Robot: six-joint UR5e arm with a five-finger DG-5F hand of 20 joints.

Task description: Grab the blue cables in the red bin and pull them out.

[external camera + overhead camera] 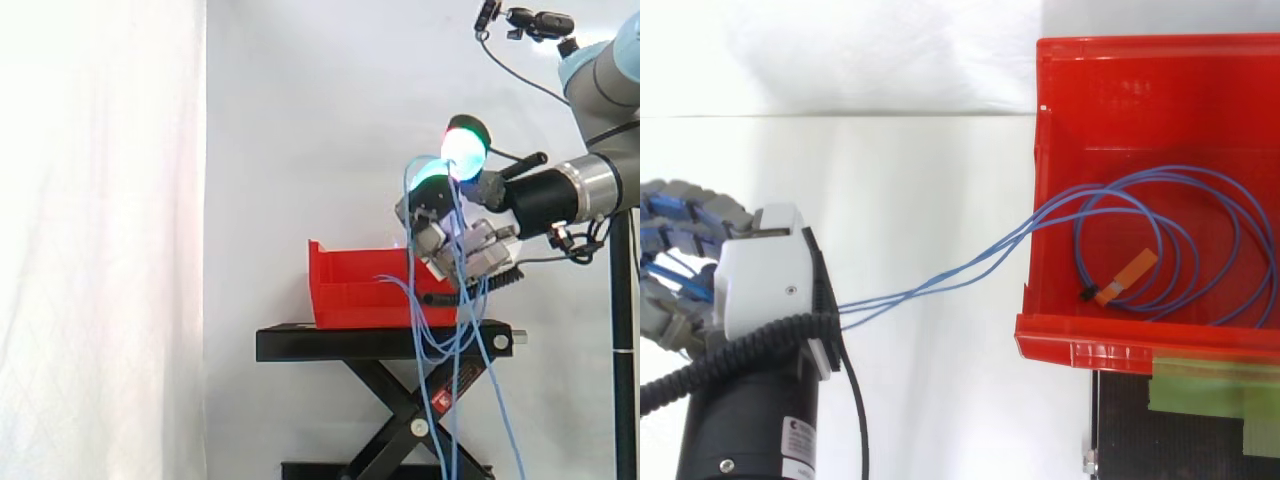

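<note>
The red bin [1160, 100] stands on a black stand [380, 343]. Inside it lie loops of thin blue cables [1200, 200] with an orange tag [1130, 275] at one end. Three strands [940, 283] run slack over the bin's wall toward my hand [760, 280], which hovers outside the bin. In the side view my hand [440, 225] is raised above the bin's near end, tilted, with its glowing fingertips [463, 150] up. Its fingers are curled round the blue cables. More blue cable [470, 350] hangs from the hand in long loops down past the stand.
Green tape [1210, 385] lies on the stand just outside the bin's long wall. The stand's scissor legs [400, 410] are crossed by the hanging cable loops. A white curtain [100, 240] closes off the far side.
</note>
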